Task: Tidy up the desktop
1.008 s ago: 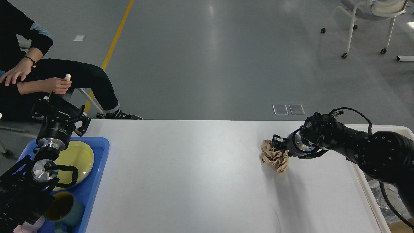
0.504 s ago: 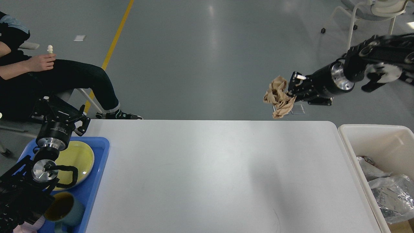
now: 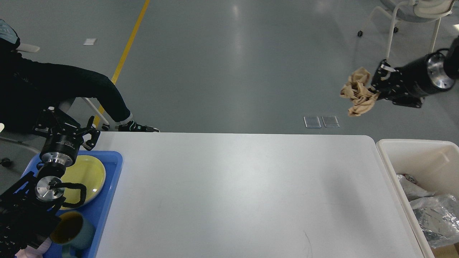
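Overhead, right claw point(image 3: 377, 89) clamped on crumpled brown paper point(image 3: 358, 91), well above the desktop point(image 3: 236, 193); left claw point(image 3: 66, 123) unclear.

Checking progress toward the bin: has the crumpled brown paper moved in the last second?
Yes. The crumpled brown paper, lifted off the desktop, travelled right toward the cream bin.

Our right arm point(image 3: 430, 77) is cut by the frame edge; left gripper point(image 3: 68, 125) fingers indistinguishable; mug point(image 3: 71, 231) partly hidden.
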Tool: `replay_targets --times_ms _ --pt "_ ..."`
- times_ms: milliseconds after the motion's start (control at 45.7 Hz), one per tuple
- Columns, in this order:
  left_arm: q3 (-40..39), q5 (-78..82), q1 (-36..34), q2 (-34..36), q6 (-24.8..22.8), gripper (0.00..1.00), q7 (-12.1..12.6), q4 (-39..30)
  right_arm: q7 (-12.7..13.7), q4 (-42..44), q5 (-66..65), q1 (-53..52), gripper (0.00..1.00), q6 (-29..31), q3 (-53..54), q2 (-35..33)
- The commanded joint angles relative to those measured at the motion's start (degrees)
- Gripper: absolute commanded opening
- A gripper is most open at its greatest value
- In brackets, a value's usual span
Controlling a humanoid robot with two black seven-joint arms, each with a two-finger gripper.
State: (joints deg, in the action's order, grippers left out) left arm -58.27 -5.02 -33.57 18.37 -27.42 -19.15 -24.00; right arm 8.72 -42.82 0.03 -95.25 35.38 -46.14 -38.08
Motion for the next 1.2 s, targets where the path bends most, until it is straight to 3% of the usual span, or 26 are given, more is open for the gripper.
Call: replay_targets --times_ms 0,131,329,416,438,526,1029,1183 --pt "0.0 0.01 0.0 0.0 0.0 0.97 -0.01 0.0 -0.02 14.93 0.94 13.84 0.0 -3.56 0.88 -0.33" --pt "0.0 0.01 0.0 0.0 0.0 0.97 -0.01 0.0 -0.02 24.61 1.11 26.24 0.0 -8.83 4.39 0.46" --pt "0.0 0.01 0.0 0.0 0.0 0.97 -0.01 0.0 -0.02 26.64 1.03 38.03 0.01 -24.55 6.06 3.62" --pt "0.0 0.01 0.0 0.0 0.0 0.97 -0.01 0.0 0.07 26.64 1.11 41.1 0.23 -27.9 6.42 3.63" --pt "0.0 0.01 0.0 0.0 0.0 0.97 -0.01 0.0 0.07 26.64 1.03 41.63 0.34 -28.26 6.24 3.63" --pt "0.0 0.01 0.0 0.0 0.0 0.97 -0.01 0.0 0.07 26.73 1.03 42.69 1.0 -29.49 6.06 3.63" --pt "0.0 0.01 0.0 0.0 0.0 0.97 -0.01 0.0 0.07 28.4 1.11 44.8 1.0 -31.16 7.38 5.82" --pt "0.0 0.01 0.0 0.0 0.0 0.97 0.07 0.0 -0.02 34.37 3.83 45.15 1.0 -32.3 15.28 8.45"
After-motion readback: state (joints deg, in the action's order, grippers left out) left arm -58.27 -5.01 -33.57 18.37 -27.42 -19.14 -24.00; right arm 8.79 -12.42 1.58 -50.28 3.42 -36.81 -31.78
